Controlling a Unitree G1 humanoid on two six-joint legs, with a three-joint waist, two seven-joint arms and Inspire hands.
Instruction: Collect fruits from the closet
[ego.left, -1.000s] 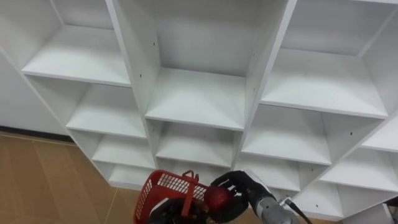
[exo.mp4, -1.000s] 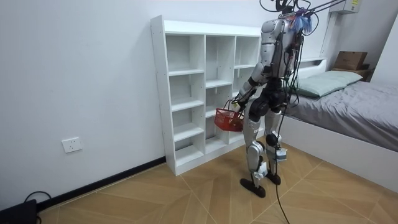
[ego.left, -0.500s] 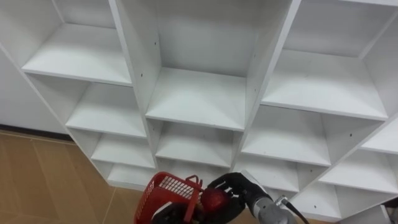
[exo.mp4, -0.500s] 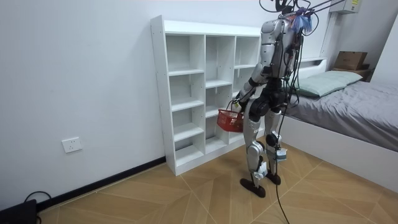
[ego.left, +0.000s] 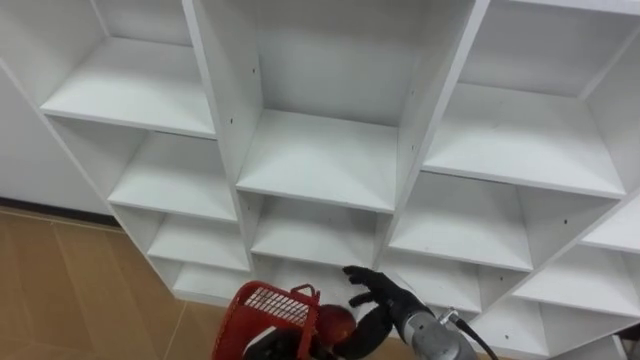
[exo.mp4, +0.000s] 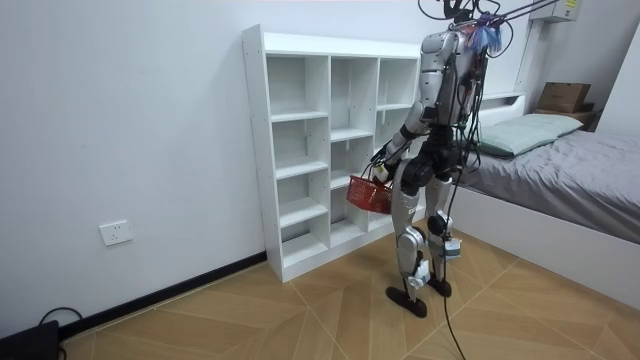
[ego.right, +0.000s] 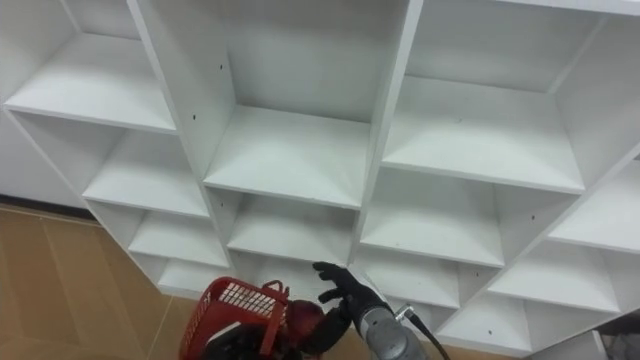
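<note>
So, the right hand (ego.left: 378, 296) is spread open, with a red apple (ego.left: 335, 322) just below its palm, over the red basket (ego.left: 262, 302). The white closet (ego.left: 320, 160) is right beyond it. The left hand (ego.left: 268, 347) sits low by the basket, can't tell its grip.

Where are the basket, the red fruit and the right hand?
basket (ego.left: 262, 303), left eye view, red mesh wall
red fruit (ego.left: 335, 322), left eye view, its rounded side
right hand (ego.left: 383, 297), left eye view, back of the hand
</note>
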